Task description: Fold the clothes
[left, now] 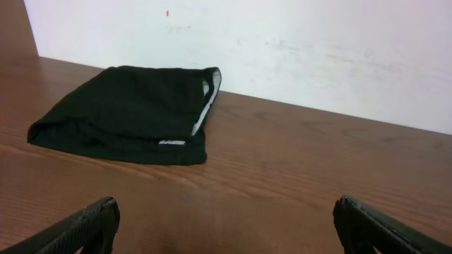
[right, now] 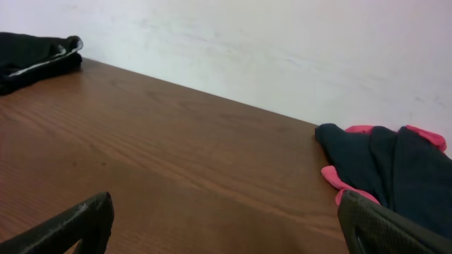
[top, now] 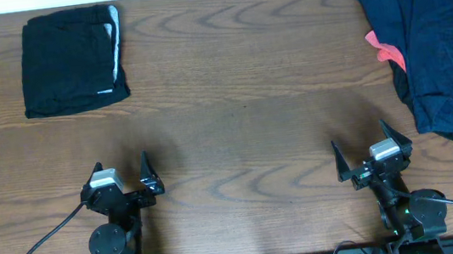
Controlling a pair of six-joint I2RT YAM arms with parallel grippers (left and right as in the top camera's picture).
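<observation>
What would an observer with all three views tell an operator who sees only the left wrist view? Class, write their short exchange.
Operator: I see one folded black garment. Are there other clothes?
Observer: Yes, a loose pile of navy and coral clothes lies at the far right corner of the table.
Operator: Is the right pincer on it?
Observer: No, the right pincer stands open near the front edge, apart from the pile.
</observation>
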